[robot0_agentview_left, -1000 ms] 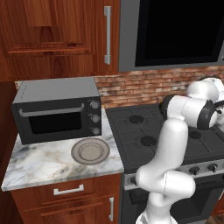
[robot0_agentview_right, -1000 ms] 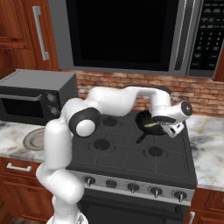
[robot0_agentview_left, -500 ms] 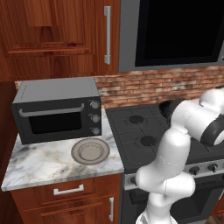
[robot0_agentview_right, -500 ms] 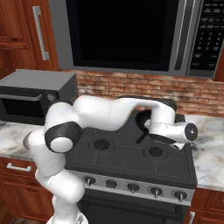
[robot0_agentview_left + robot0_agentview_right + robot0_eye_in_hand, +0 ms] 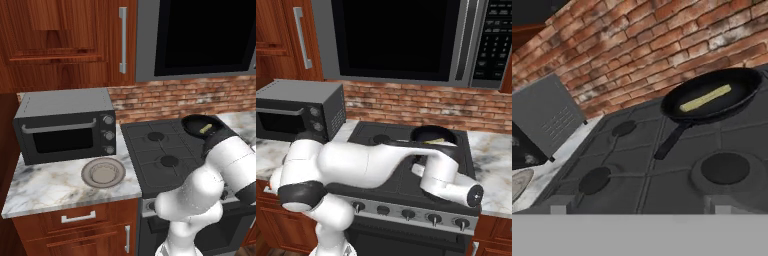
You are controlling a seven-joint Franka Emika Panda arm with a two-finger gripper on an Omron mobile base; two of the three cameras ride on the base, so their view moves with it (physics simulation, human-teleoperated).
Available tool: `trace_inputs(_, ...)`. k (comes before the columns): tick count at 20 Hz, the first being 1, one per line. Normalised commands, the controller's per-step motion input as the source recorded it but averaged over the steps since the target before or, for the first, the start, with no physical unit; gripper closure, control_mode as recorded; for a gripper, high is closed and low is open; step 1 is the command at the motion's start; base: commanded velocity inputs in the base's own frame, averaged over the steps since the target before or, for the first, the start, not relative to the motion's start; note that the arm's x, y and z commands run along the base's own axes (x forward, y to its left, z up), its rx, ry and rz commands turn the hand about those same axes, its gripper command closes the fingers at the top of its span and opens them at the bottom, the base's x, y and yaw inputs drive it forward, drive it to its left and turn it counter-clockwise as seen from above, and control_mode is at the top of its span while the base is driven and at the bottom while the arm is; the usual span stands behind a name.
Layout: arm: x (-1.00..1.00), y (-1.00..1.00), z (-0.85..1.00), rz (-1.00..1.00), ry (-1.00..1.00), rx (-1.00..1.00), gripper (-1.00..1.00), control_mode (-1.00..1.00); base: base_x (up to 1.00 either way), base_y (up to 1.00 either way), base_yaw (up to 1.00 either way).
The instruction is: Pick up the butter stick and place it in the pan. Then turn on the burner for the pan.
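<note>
We note butter stick (image 5: 706,97) lying inside pan (image 5: 677,102), pan on stove's (image 5: 637,165) rear burner, handle toward us, gripper's opening we cannot tell.

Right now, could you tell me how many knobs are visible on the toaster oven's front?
3, stacked in a column on the right side of the toaster oven: top knob, middle knob, bottom knob. None seem hidden.

Even, soft rendered light; slightly blurry, glare-free.
</note>
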Motion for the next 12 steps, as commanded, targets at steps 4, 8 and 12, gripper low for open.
trace_inputs(4, -0.89, 0.19, 0.00, 0.15, -0.31, -0.15, -1.00, -1.00, 0.00, 0.00, 0.00)
trace_inputs(8, -0.25, 0.11, -0.13, 0.07, -0.01, -0.11, -1.00, -1.00, 0.00, 0.00, 0.00)
trace_inputs(12, -0.23, -0.01, -0.08, 0.00, -0.05, -0.01, -1.00, -1.00, 0.00, 0.00, 0.00)
